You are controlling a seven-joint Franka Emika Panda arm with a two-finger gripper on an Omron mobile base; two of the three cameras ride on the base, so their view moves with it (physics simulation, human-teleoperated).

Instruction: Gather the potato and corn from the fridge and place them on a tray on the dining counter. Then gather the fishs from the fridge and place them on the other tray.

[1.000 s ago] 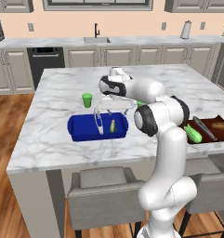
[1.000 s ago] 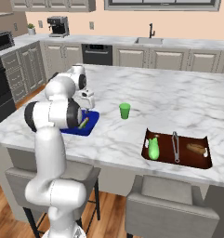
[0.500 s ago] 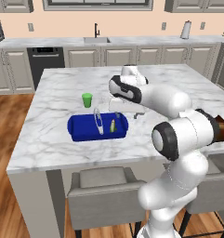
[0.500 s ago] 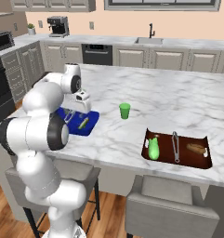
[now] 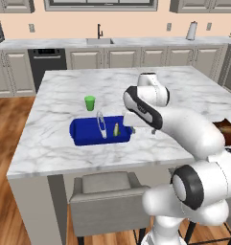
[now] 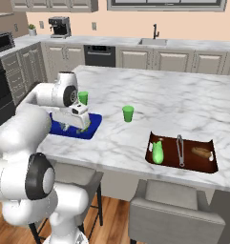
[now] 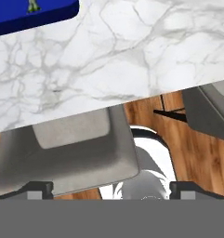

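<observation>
Simulated kitchen, with the large white-and-grey marbled dining counter as landmark. Near the counter's front edge, the deep blue rectangular tray with a pair of metal tongs in it holds 1 small olive-grey fish, lying just beside the tongs. Toward the counter's opposite front corner, the dark brown flat rectangular tray carries the bright light-green corn cob at one end and the small tan-brown potato at the other, with a pair of metal tongs between them. The vegetable stage therefore appears complete, and the fish stage at least begun; whether more fish remain to be fetched cannot be judged here.

The two-finger gripper is empty, its jaws spread wide apart; it hangs above the counter's front edge, just beside the blue tray, over a grey padded stool.

The right base view alone presents the brown tray's contents clearly, plus 2 small green cups near the counter's middle. The left base view gives the clearest look into the blue tray. The hand view adds the spread fingertips and the wooden floor below.
</observation>
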